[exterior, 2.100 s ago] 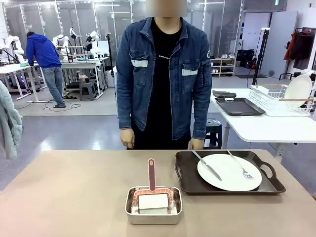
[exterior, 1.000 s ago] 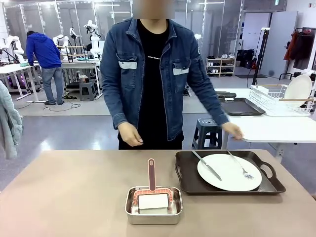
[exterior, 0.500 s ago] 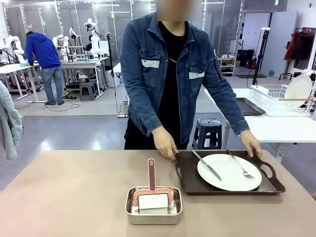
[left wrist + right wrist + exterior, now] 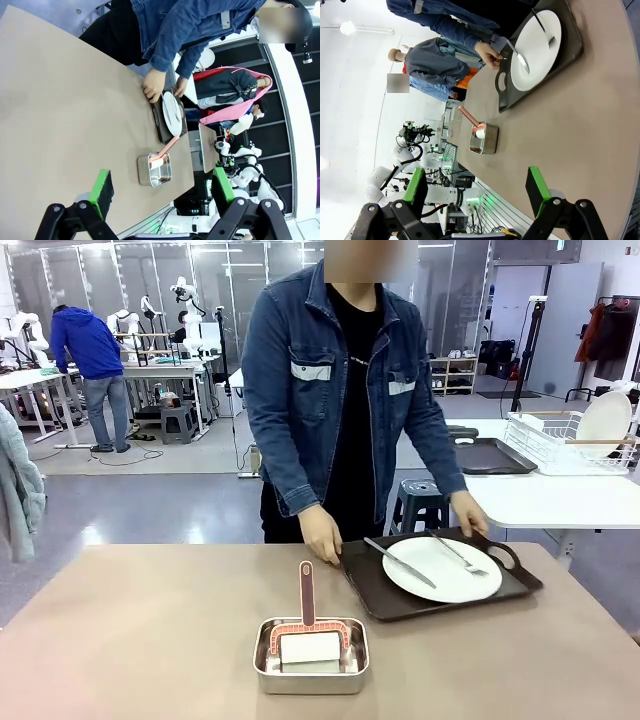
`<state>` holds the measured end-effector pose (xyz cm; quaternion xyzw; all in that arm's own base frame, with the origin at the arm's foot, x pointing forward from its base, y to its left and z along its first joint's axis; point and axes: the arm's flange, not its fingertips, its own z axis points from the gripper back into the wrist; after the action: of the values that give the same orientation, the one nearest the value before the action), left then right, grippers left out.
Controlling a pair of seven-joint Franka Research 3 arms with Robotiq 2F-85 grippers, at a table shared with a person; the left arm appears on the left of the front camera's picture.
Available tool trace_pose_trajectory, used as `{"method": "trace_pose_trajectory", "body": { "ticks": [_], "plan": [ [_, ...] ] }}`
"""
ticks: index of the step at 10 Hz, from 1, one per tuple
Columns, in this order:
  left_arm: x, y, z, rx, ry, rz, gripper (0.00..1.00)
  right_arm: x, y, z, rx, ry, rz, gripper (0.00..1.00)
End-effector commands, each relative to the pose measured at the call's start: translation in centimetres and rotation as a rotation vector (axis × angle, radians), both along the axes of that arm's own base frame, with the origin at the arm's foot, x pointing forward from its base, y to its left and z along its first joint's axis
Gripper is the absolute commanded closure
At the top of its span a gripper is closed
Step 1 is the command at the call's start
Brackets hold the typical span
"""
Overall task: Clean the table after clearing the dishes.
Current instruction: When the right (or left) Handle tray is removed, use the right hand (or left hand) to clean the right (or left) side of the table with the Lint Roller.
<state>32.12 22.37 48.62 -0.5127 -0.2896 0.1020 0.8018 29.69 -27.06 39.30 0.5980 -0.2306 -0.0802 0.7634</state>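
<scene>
A person (image 4: 340, 400) grips both ends of the tray (image 4: 365, 587) — plate (image 4: 445, 575) on it.

The left half of the table (image 4: 140, 640) lies bare in front of me, from my edge to the far edge, so a gripper could pass there freely. In the middle, close to my edge, the steel pan (image 4: 310, 682) stands in the way, and the brush handle (image 4: 307, 592) rises out of it toward the far side. On the right, toward the far edge, the dark tray (image 4: 365, 585) with the plate (image 4: 442, 569) takes the room, and the person's right hand (image 4: 320, 537) and left hand (image 4: 468, 512) are at its two ends. Between pan and tray there is only a narrow bare strip. The near right part of the table is bare. My left gripper (image 4: 161, 186) and my right gripper (image 4: 476, 186) have their fingers wide apart, with nothing between them.
</scene>
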Motion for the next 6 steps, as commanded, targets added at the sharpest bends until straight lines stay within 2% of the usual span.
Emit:
{"method": "trace_pose_trajectory", "body": {
  "ticks": [1,6],
  "plan": [
    [-0.27,-0.03,0.42,-0.012,0.009,0.004,0.0,-0.14,0.1,0.24,0.002,-0.001,-0.001,0.0],
    [-0.27,-0.03,0.42,-0.012,0.009,0.004,0.0,-0.14,0.1,0.24,0.002,-0.001,-0.001,0.0]
  ]
}}
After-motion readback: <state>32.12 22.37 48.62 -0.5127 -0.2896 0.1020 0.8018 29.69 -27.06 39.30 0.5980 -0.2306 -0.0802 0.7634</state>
